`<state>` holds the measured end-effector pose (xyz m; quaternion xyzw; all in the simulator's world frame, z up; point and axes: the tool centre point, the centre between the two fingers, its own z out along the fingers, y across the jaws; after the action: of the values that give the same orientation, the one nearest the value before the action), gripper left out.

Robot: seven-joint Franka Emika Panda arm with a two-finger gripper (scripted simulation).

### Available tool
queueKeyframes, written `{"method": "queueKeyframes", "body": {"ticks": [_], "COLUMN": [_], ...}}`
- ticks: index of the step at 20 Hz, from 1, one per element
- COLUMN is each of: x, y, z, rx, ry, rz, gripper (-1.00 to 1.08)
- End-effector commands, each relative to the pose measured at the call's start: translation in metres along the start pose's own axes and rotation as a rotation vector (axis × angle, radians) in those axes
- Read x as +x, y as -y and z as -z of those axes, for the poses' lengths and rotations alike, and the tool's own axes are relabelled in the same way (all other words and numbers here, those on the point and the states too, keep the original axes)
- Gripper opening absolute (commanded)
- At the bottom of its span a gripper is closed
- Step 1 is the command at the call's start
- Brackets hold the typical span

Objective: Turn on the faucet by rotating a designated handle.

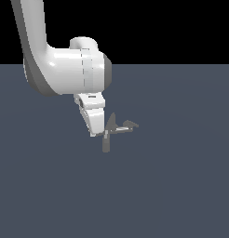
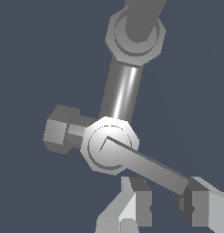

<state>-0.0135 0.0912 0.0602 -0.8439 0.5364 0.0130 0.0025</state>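
Faucet [image 1: 114, 128] at centre frame of exterior view on bench [image 1: 181, 186], just beside gripper [image 1: 98, 124]. Jaws apart, straddling a dark-grey arm [image 2: 155, 169] in wrist view; grip contact not discernible.

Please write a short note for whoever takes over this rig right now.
Gripper: open and holding nothing. In the wrist view its fingers stand on either side of the far end of a straight bar of the faucet.
Handle: the short, blocky-ended arm on the other side of the hub, clear of the fingers.
Done: the arm has been brought down beside the faucet.
Left: probably move over to the handle, make contact and rotate it. No turning shows yet.
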Motion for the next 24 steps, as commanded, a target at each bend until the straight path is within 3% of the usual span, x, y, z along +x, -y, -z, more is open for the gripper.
{"method": "queueKeyframes", "body": {"ticks": [1,7,8,9,24], "x": [0.04,0.069,0.006,0.0,0.064], "y": [0.0,0.007,0.0,0.002,0.042], "z": [0.001,0.002,0.003,0.0,0.002], "rx": [0.007,0.011,-0.028,-0.033,0.009], "ry": [-0.015,-0.024,0.005,0.009,-0.023], "rz": [-0.053,-0.083,0.005,0.016,-0.081], "gripper": [-1.0,-1.0,-1.0,-1.0,-1.0]}}
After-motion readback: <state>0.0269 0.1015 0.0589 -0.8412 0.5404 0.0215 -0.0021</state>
